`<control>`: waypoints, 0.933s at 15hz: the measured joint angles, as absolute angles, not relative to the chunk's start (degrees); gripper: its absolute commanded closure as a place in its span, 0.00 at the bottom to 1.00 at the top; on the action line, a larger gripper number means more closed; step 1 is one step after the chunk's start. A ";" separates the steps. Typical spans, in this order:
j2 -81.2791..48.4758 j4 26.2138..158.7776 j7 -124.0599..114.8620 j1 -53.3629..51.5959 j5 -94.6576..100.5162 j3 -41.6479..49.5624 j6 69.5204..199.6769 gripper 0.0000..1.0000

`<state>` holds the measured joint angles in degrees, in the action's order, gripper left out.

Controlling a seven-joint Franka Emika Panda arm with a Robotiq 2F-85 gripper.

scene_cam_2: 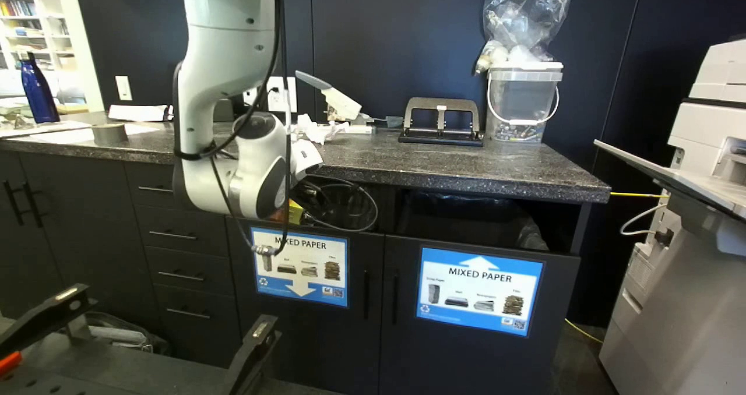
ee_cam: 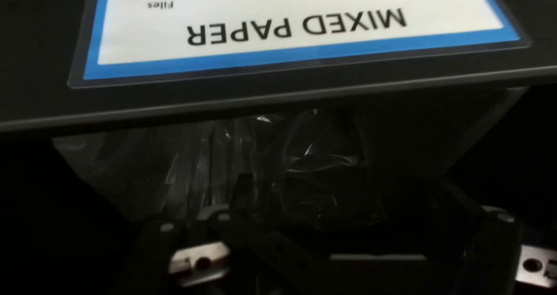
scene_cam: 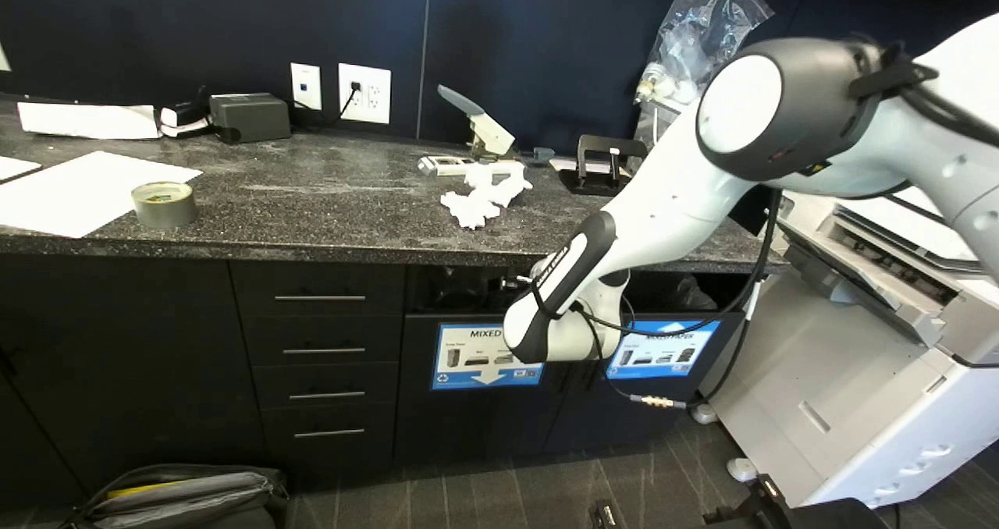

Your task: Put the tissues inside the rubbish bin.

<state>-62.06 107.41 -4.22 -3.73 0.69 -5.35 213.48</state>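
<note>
Everything relative to the dark rubbish bin with clear grey plastic liner [ee_cam: 217, 164]. My black two-finger gripper [ee_cam: 365, 238] is at the mouth of that bin, below counter level, as far as I can tell the compartment with the down-arrow white-and-blue "MIXED PAPER" sign [scene_cam_2: 300, 267]. Wrist view is dim, but the fingers stand wide apart and I see nothing between them. Can't make them out in both exterior views, past the wrist of the white robot arm [scene_cam: 679, 189].

The crumpled white paper tissues [scene_cam: 484, 196] lie bunched on the dark speckled stone surface [scene_cam: 343, 209], above the bin. Can't count them, they merge.

Key relation: from the gripper the tissues are up and over, with the surface's front edge in between, so no straight path. No clean long axis to the bunch; I judge finger angle matters little.

My read: gripper's free, these aren't in yet. Bottom of bin too dark to check. Next calls for backing out from the bin, then up, then down onto the bunch. Rising early would likely clip the edge. Cream-and-grey stapler-like device [scene_cam: 492, 135] sits above the bin, farther back than the tissues; I'd pinch shallow to miss it. Expect the paper to squash.
</note>
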 measured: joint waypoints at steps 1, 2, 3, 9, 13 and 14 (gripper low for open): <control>-59.00 109.66 -4.23 -3.60 1.56 -5.87 209.75 0.00; -55.94 111.56 -4.23 -3.39 2.41 -6.68 205.66 0.00; -52.85 113.11 -4.23 -3.11 3.22 -7.71 201.02 0.00; -39.26 115.34 -2.18 -2.87 3.57 -13.05 169.92 0.00; -35.97 110.63 2.27 -4.11 3.55 -13.34 150.99 0.00; -35.72 108.29 3.07 -4.61 3.56 -13.06 147.36 0.00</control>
